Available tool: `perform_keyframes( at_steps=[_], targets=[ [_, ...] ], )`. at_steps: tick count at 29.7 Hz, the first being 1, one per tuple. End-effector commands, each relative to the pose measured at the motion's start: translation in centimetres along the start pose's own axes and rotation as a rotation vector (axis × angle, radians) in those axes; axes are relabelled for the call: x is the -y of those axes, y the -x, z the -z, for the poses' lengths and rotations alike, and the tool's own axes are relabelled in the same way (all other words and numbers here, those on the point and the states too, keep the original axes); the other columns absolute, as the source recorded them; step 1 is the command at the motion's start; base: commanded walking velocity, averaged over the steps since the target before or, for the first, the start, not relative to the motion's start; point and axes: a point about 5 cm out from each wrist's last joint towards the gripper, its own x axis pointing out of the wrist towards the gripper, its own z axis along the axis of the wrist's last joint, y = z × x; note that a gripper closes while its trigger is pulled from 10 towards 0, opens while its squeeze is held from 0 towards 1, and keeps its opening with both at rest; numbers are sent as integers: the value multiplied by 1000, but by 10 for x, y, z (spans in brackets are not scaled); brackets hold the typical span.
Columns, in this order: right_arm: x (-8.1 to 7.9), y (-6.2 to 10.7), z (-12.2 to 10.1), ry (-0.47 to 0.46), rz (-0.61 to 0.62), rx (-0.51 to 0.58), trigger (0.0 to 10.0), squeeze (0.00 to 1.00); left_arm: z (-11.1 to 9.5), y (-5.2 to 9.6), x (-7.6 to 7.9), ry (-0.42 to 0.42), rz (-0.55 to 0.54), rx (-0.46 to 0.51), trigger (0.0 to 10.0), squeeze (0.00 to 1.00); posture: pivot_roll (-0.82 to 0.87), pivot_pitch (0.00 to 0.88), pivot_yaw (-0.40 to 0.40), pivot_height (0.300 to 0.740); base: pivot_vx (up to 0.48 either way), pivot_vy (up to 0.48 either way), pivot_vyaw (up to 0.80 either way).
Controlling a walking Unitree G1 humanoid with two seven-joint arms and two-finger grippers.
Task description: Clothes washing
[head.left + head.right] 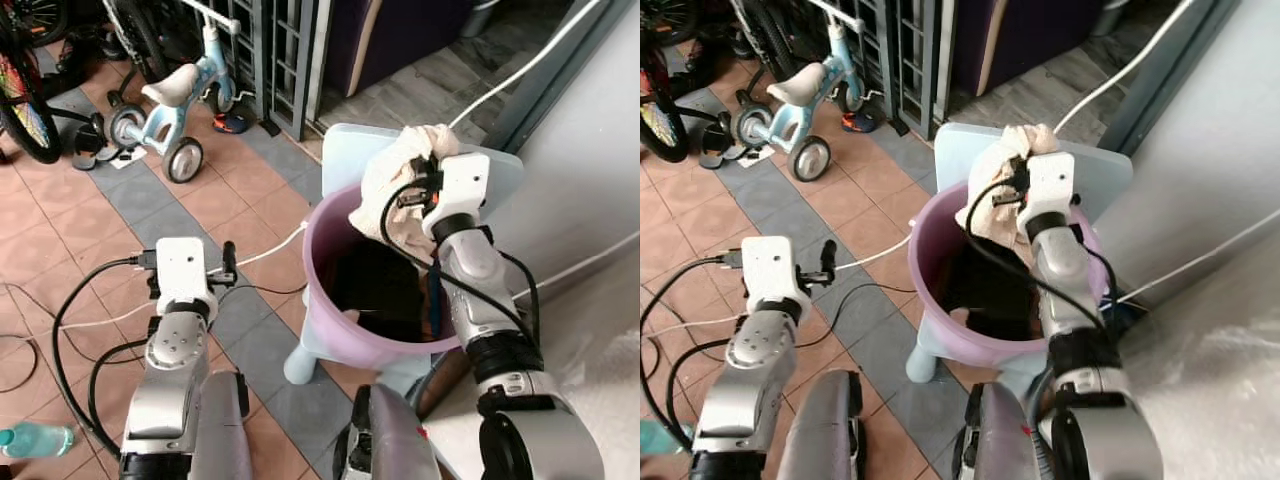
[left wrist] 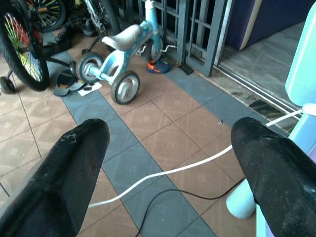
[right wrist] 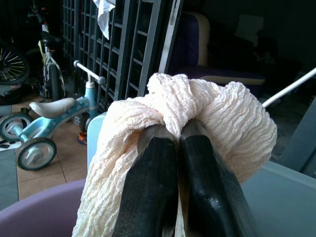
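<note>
Lilac plastic forms the tub (image 1: 330, 335), which is set on a pale blue plastic chair (image 1: 345, 145); dark laundry (image 1: 375, 285) is seen inside it. A cream crinkled cloth (image 3: 197, 113) is held above the tub's far rim by the right pincer (image 3: 175, 136), whose two black fingers are pressed together on a bunched fold, the rest of the fabric hanging down toward the tub. The left pincer (image 2: 173, 148) is held over the floor beside the tub, its fingers spread wide with nothing between them.

A white cable (image 2: 163, 173) and a black cable (image 1: 70, 310) are laid across the floor near the chair's leg. Farther off, a light blue tricycle (image 1: 170, 105) is parked before a dark metal grille (image 1: 270, 50), with a bicycle wheel (image 1: 25, 100) and sandals (image 2: 66, 89) beside it. A teal bottle (image 1: 30, 438) lies by the robot's left side. The floor (image 1: 60, 220) is tiled in terracotta and grey.
</note>
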Motion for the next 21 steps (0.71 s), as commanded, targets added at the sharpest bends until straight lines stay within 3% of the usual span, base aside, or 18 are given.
perform_keyframes(
  at_steps=[1, 2, 3, 8, 21],
  targets=[
    [-3, 6, -7, -2, 11, 17, 1373, 0, 0, -5, 8, 8, 25, 20, 10000, 0, 0, 0, -45, 647, 0, 0, 0],
    [-4, 8, -6, 1, 6, 9, 4627, 0, -1, -7, 9, 10, 30, 23, 10000, 0, -12, 0, -36, 647, 0, 0, 0],
    [-7, 11, -7, -7, -2, 15, 10000, 0, -2, -10, 11, 12, 39, 28, 10000, 0, -16, 0, -33, 647, 0, 0, 0],
    [-11, 9, -16, -80, -11, 35, 10000, 0, -8, -20, 22, 14, 87, 57, 10000, 0, -35, 0, -9, 666, 0, 0, 0],
    [-11, -2, -29, -150, 22, 31, 10000, 0, -6, -29, 26, 4, 114, 79, 10000, 0, -36, 0, 15, 731, 0, 0, 0]
  ],
)
